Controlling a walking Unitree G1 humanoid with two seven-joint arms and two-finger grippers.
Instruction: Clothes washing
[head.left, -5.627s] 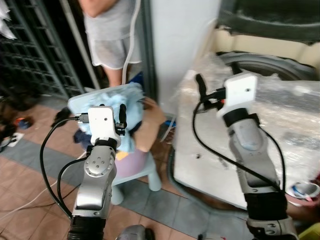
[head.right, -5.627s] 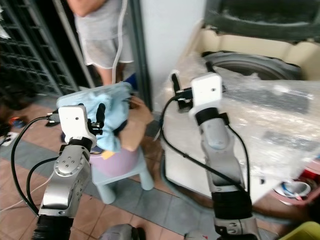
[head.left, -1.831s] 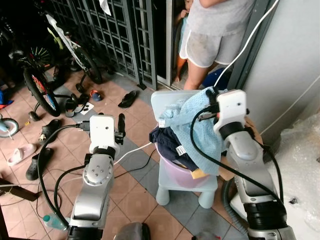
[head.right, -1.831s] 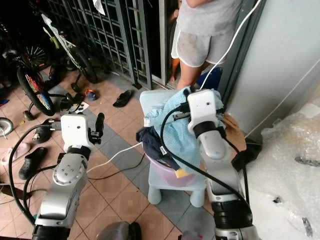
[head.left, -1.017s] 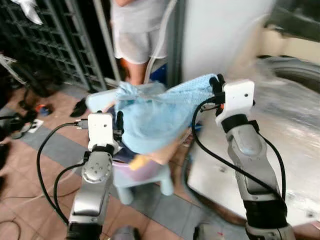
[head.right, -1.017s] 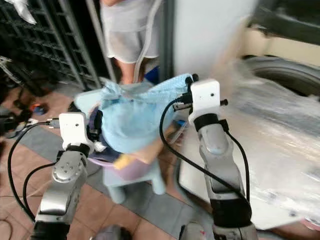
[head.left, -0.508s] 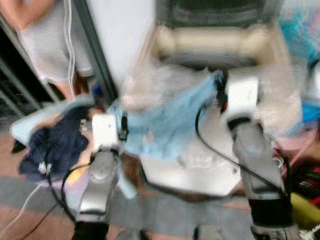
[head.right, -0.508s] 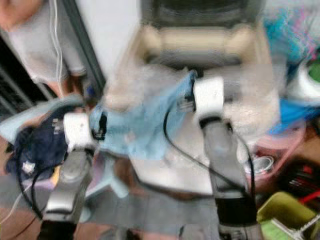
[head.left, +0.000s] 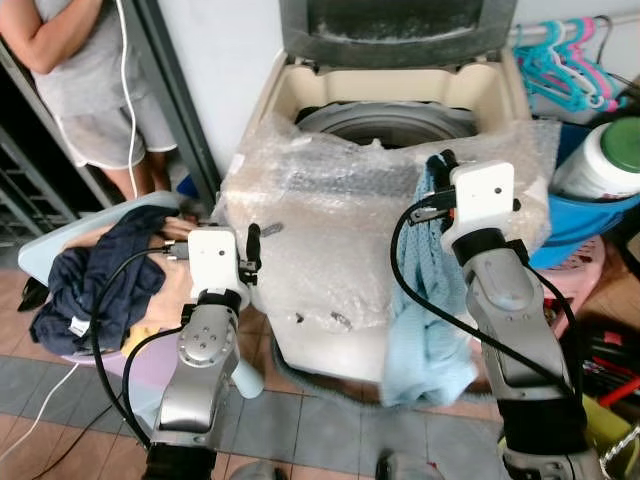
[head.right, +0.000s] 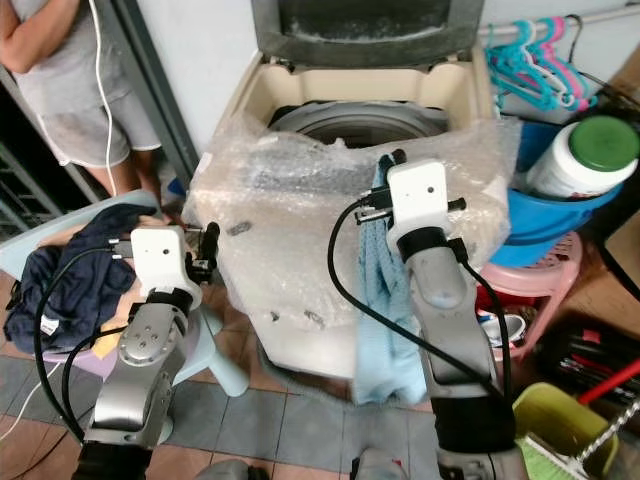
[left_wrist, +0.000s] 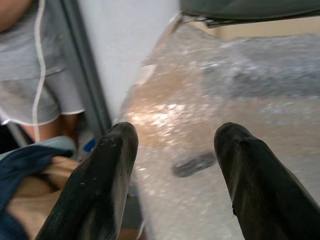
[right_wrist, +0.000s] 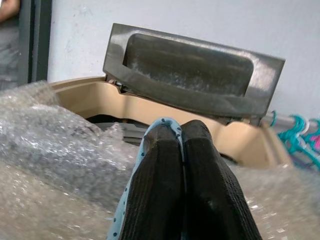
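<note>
Against the near front of the bubble-wrapped top-loading washing machine (head.left: 350, 250), a light blue garment (head.left: 425, 310) hangs from the right gripper (head.left: 437, 178), whose fingers (right_wrist: 165, 175) are pressed together on a fold of its edge. Risk: the long trailing cloth may snag on the wrap or catch the tub rim (head.left: 385, 112) when lifted over, pulling free. Left gripper (left_wrist: 172, 150), spread and empty, points at the machine's left corner, near the stool's dark clothes (head.left: 95, 270).
</note>
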